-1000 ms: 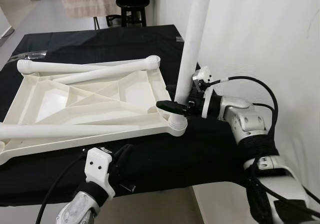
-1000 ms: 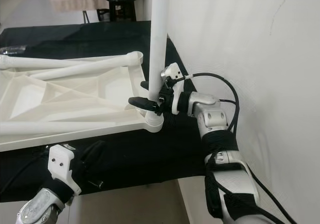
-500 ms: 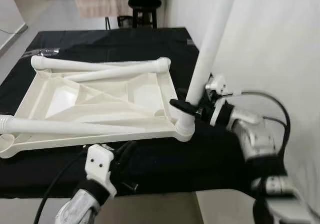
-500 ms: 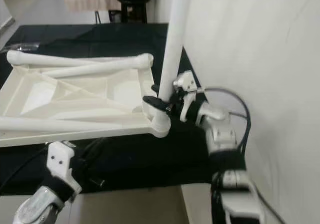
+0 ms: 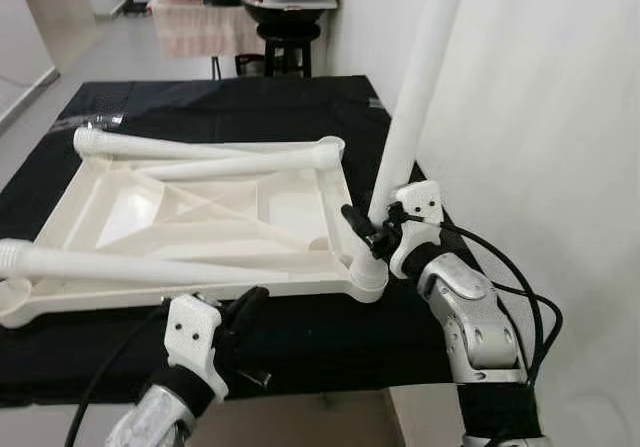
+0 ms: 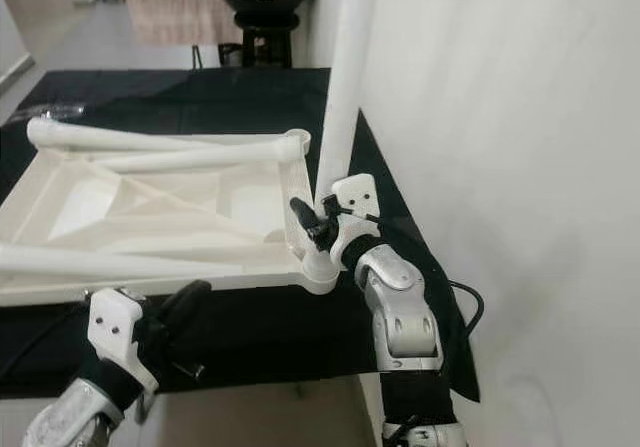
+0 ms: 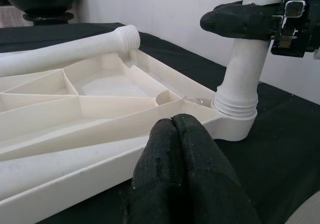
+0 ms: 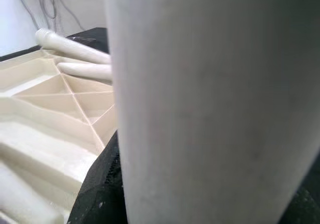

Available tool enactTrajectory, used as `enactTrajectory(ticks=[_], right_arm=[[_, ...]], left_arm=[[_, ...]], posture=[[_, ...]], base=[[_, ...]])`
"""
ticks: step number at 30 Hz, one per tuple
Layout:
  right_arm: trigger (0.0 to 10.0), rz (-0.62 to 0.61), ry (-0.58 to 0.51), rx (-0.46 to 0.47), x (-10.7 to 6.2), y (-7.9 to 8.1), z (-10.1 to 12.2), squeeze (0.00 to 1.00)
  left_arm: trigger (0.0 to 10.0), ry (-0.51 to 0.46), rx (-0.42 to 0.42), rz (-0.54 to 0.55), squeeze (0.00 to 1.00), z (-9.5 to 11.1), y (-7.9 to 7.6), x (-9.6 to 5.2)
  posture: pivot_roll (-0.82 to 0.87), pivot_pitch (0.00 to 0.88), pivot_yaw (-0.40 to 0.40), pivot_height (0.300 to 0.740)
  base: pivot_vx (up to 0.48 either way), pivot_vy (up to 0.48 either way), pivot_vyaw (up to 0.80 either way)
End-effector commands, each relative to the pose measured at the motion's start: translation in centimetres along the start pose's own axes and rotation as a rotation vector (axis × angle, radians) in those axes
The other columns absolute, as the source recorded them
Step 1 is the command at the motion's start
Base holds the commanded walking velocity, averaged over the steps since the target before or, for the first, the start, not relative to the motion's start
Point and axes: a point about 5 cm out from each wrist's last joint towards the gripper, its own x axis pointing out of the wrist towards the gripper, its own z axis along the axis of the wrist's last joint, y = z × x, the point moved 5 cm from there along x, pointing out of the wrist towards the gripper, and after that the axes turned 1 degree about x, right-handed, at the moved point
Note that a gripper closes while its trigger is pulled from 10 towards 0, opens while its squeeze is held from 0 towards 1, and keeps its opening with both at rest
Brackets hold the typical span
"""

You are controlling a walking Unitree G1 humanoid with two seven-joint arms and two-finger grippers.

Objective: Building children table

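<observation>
Right gripper (image 5: 372,229) has rotated on the upright leg (image 5: 415,97), jaws clamped around it at the tabletop (image 5: 200,217) corner socket; left gripper (image 7: 175,134), jaws together, rests beside the near edge; no writing legible

Bright, even indoor light; eye views softly blurred, left wrist close-up sharp.

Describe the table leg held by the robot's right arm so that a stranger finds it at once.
On the black-covered table lies an upside-down white plastic tabletop. At its near right corner, the long white plastic leg stands upright in the socket, gripped by the right tool. The other legs lie flat.
</observation>
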Motion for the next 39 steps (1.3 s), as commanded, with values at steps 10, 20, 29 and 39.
enactTrajectory(ticks=[10,20,29,39], right_arm=[[10.0,0.577,0.064,-0.036,-0.9,3.7,-0.5,0.0],[10.0,0.687,0.067,-0.02,0.5,1.0,0.7,0.0],[0.0,0.664,0.067,0.116,1.9,-0.6,0.6,0.0],[0.0,0.428,0.109,0.126,0.9,-2.7,-2.4,0.0]], left_arm=[[10.0,0.049,-0.004,-0.102,0.0,-1.3,-1.1,0.2],[10.0,0.052,-0.011,-0.111,0.0,-1.6,-1.2,0.3],[10.0,0.047,-0.01,-0.119,0.0,-1.8,-1.0,0.4],[10.0,0.041,-0.01,-0.118,0.0,-1.8,-0.9,0.3]], posture=[[0.04,0.018,-0.044,0.74],[0.06,0.019,-0.048,0.74],[0.06,0.028,-0.046,0.74],[0.05,0.04,-0.061,0.74]], base=[[0.0,0.0,0.0],[0.0,0.0,0.0],[0.0,0.0,0.0],[0.0,0.0,0.0]])
